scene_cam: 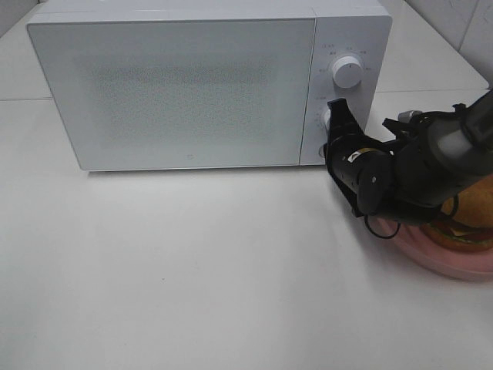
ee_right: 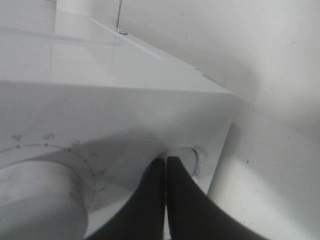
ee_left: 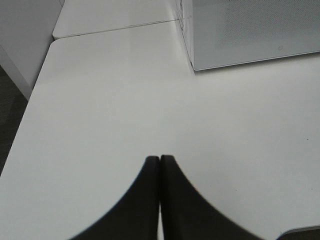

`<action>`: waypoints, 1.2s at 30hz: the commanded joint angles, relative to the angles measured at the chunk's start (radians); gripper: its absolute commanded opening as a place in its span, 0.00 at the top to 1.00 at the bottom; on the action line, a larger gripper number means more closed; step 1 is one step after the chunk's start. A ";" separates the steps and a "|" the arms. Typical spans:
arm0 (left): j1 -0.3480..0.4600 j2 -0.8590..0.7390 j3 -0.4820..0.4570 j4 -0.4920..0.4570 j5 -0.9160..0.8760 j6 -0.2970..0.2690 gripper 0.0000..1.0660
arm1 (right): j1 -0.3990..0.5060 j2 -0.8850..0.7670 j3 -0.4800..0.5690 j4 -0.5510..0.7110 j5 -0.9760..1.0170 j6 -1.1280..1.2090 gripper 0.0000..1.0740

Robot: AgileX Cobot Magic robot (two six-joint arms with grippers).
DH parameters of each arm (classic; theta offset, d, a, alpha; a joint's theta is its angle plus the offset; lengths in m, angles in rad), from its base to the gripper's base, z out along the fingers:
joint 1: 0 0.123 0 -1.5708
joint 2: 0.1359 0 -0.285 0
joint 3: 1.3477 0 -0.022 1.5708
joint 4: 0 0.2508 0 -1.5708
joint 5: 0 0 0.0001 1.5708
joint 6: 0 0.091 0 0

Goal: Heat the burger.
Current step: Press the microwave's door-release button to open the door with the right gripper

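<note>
The burger [scene_cam: 471,222] sits on a pink plate [scene_cam: 431,258] at the table's right edge, mostly hidden behind my right arm; only a strip of bun and lettuce shows. The white microwave [scene_cam: 177,85] stands at the back with its door closed. My right gripper [scene_cam: 336,106] is shut and empty, its tips against the control panel at the small round button below the lower knob [scene_cam: 325,118]. In the right wrist view the shut fingertips [ee_right: 165,160] touch the panel at the small round button, near a large dial [ee_right: 35,200]. My left gripper [ee_left: 160,159] is shut and empty over bare table.
The upper knob [scene_cam: 348,72] is above my right gripper. The microwave's left front corner [ee_left: 192,62] shows in the left wrist view. The white table [scene_cam: 192,270] runs in front of the microwave, and its left edge [ee_left: 35,100] drops off to the floor.
</note>
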 commanded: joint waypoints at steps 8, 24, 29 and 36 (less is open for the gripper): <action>0.001 -0.023 0.002 -0.007 -0.012 -0.002 1.00 | 0.000 0.018 -0.062 -0.025 -0.088 -0.007 1.00; 0.001 -0.023 0.002 -0.007 -0.012 -0.002 1.00 | 0.000 0.038 -0.128 -0.029 -0.176 -0.007 0.99; 0.001 -0.023 0.002 -0.007 -0.012 -0.002 1.00 | 0.000 0.038 -0.135 -0.025 -0.174 -0.011 0.98; 0.001 -0.023 0.002 -0.007 -0.012 -0.002 1.00 | 0.000 0.022 -0.123 -0.044 -0.133 -0.010 0.96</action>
